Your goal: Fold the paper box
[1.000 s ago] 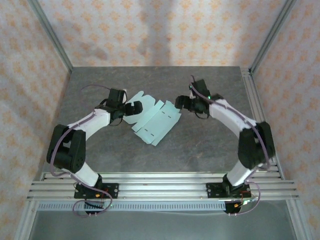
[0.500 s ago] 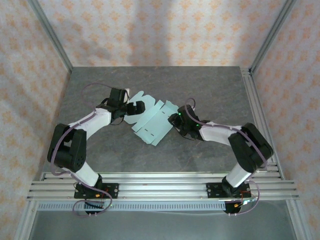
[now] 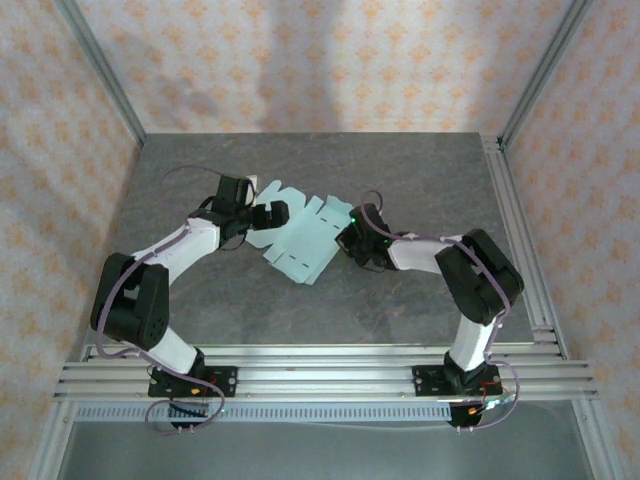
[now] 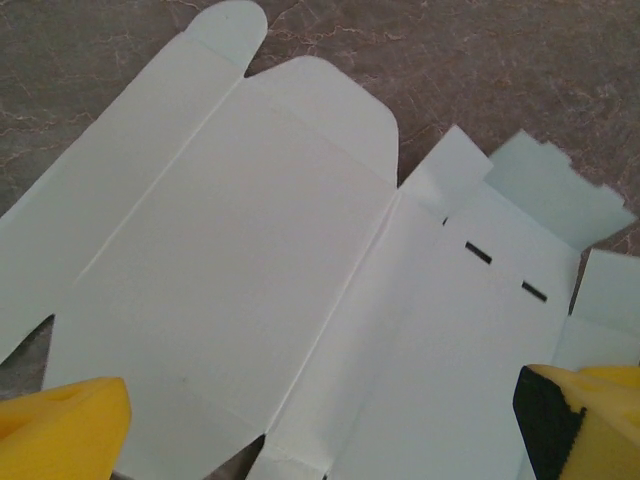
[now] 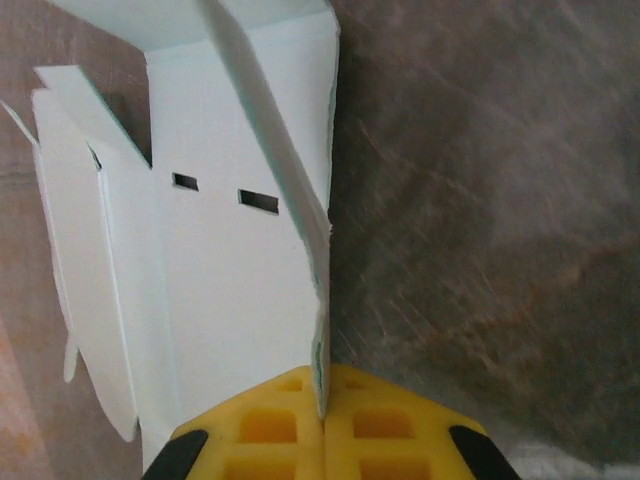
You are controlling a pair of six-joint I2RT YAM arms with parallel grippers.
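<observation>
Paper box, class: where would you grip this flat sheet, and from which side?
Pinch the right-edge panel of the paper box, approaching low from the right. The sheet lies flat on the table, so only an outer edge can be pinched; the right gripper has its jaws shut on that raised panel.

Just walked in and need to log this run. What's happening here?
Two arms are working on the paper box, a die-cut sheet mostly flat on the table. The right gripper is shut on one edge panel, which stands up from the rest. The left gripper hangs open over the opposite end.
</observation>
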